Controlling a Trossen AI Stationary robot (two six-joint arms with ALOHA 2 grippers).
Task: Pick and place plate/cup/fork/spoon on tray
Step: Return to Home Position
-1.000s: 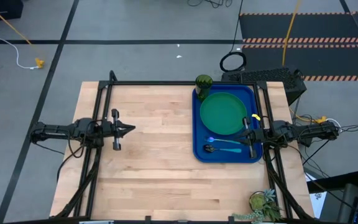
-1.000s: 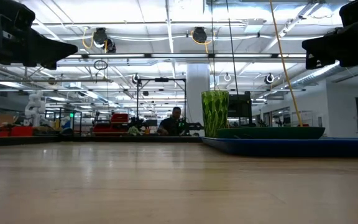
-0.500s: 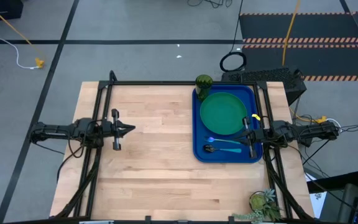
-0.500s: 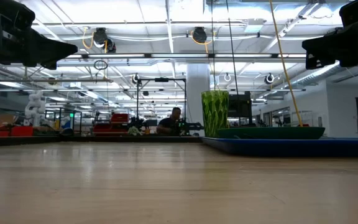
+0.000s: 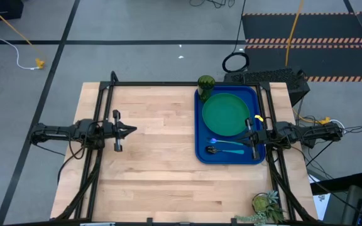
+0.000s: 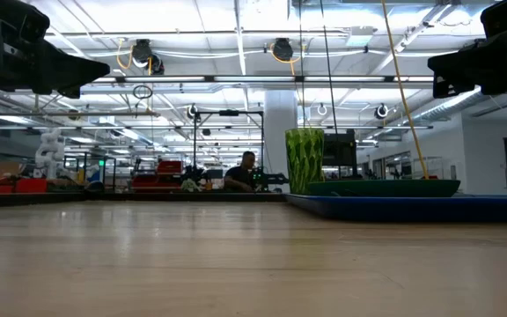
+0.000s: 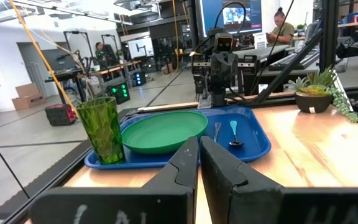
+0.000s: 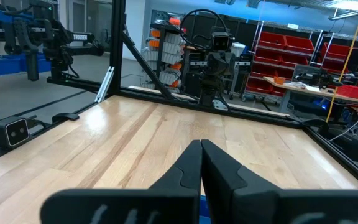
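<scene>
The left gripper (image 5: 132, 130) is being held with its jaws pressed together and nothing between them, as is confirmed in the left wrist view, where the two dark fingers (image 7: 188, 163) are meeting at the tips. It is being kept above the bare wood left of centre in the high view, well apart from the tableware. The right gripper (image 5: 246, 133) is likewise being held closed and empty, its fingers (image 8: 191, 163) touching in the right wrist view; in the high view it is being kept over the right rim of the tray (image 5: 200, 154), at centre right. Both arms are being judged as parked, since nothing remains to be grasped. The tray is being seen in the right half of the table (image 5: 156, 176), with the plate (image 5: 225, 114) lying flat in its upper part. The cup (image 5: 205, 83) is standing upright at the tray's upper left corner, just beside the plate; the left wrist view shows it inside the rim. The fork (image 5: 225, 142) and the spoon (image 5: 225, 150) are lying side by side below the plate, parallel to the tray's lower edge. The task is being judged complete. A potted plant (image 5: 266, 206) is standing at lower right, off the tray.
</scene>
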